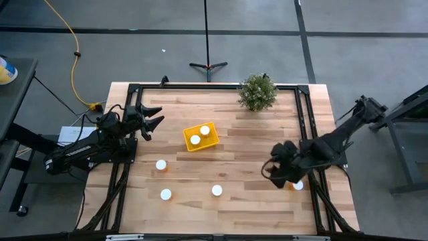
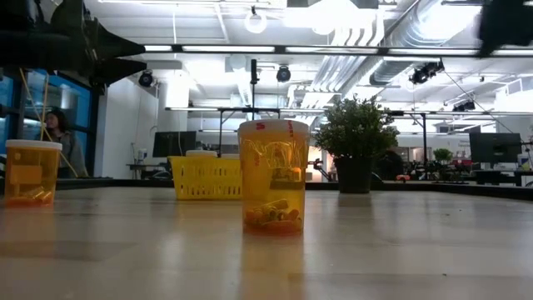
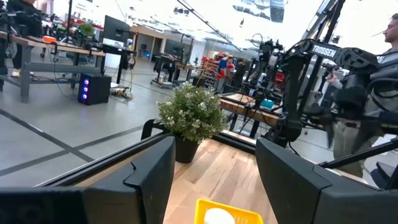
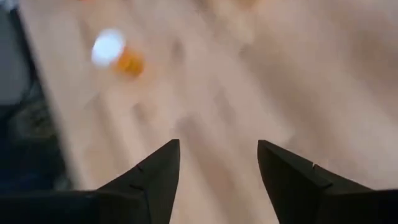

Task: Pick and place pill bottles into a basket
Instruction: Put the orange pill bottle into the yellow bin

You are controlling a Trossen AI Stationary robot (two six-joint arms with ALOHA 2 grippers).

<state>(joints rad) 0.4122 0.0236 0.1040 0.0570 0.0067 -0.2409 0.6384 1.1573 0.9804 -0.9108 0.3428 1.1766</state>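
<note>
The yellow basket point(image 1: 200, 136) stands left of the table's middle with two white-capped bottles point(image 1: 194, 140) upright in it. It also shows in the low view point(image 2: 206, 177) and the left wrist view point(image 3: 227, 214). Three bottles stand upright on the wood at the near left point(image 1: 161, 165), point(image 1: 166, 195), point(image 1: 217, 191). Another bottle point(image 1: 298, 185) stands under my right arm. My left gripper point(image 1: 152, 120) point(image 3: 214, 168) is open and empty, left of the basket and above the table. My right gripper point(image 1: 271, 169) point(image 4: 217, 162) is open and empty above bare wood. A bottle point(image 4: 115, 53) shows ahead of it.
A green potted plant point(image 1: 257, 92) stands at the table's far edge, right of the middle. A black frame point(image 1: 304, 127) runs round the tabletop. Bare wood lies between the basket and my right gripper. A person point(image 2: 58, 133) shows in the room beyond the table.
</note>
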